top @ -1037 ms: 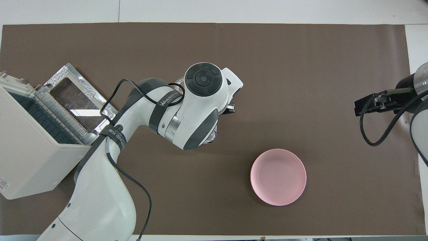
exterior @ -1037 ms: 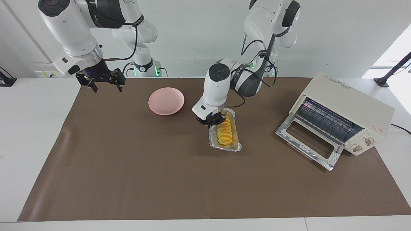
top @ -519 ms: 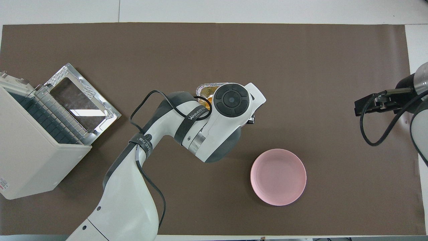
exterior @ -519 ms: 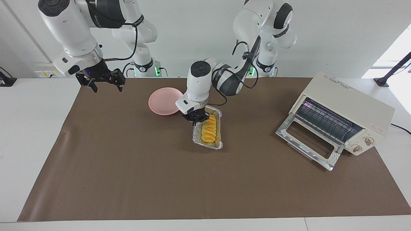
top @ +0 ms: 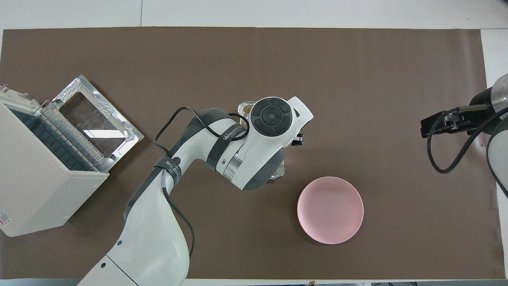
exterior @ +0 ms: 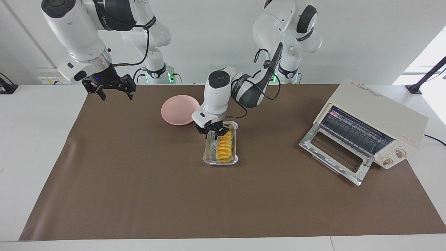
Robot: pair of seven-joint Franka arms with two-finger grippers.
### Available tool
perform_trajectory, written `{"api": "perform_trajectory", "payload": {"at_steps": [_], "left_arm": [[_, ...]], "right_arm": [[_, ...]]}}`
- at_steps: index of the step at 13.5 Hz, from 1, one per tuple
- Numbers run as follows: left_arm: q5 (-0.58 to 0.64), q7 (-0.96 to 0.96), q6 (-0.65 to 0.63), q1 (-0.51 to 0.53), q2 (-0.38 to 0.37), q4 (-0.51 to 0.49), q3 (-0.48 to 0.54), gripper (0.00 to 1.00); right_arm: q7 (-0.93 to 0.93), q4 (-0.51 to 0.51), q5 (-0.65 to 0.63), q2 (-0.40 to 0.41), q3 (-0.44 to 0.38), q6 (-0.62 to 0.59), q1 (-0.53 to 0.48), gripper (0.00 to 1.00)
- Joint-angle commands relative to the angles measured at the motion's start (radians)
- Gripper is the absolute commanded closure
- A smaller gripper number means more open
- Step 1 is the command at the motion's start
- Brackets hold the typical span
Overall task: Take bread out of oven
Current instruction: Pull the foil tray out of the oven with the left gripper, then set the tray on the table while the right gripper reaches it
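Observation:
The bread, a ridged golden-yellow loaf, lies in a silver foil tray on the brown mat at mid-table, out of the oven. My left gripper is at the tray's end nearer the robots, opening to let go of its rim. In the overhead view the left arm covers the bread; only corners of the foil tray show. The oven stands at the left arm's end with its glass door dropped open. My right gripper is open and waits over the mat's edge at the right arm's end.
A round pink plate sits beside the tray, toward the right arm's end and nearer the robots; it also shows in the overhead view. The brown mat covers most of the table.
My left gripper has carried the foil tray with the bread away from the oven toward the pink plate and lowered it onto the mat. The right arm has not moved.

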Motion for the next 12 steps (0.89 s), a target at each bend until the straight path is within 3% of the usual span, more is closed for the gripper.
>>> {"api": "perform_trajectory", "payload": {"at_steps": [1, 4, 8, 12], "left_arm": [[-0.022, 0.010, -0.118, 0.115, -0.110, -0.007, 0.000, 0.00], [-0.014, 0.030, -0.294, 0.268, -0.226, -0.019, 0.003, 0.00], [-0.013, 0.210, -0.483, 0.539, -0.336, -0.019, 0.006, 0.00], [0.024, 0.275, -0.662, 0.698, -0.419, -0.036, 0.006, 0.00]], "right_arm": [[0.000, -0.057, 0.034, -0.011, 0.022, 0.093, 0.031, 0.00], [0.095, -0.063, 0.075, 0.071, 0.020, 0.198, 0.138, 0.00], [0.377, -0.065, 0.075, 0.200, 0.020, 0.387, 0.316, 0.00], [0.555, -0.200, 0.080, 0.248, 0.022, 0.603, 0.383, 0.00]]}}
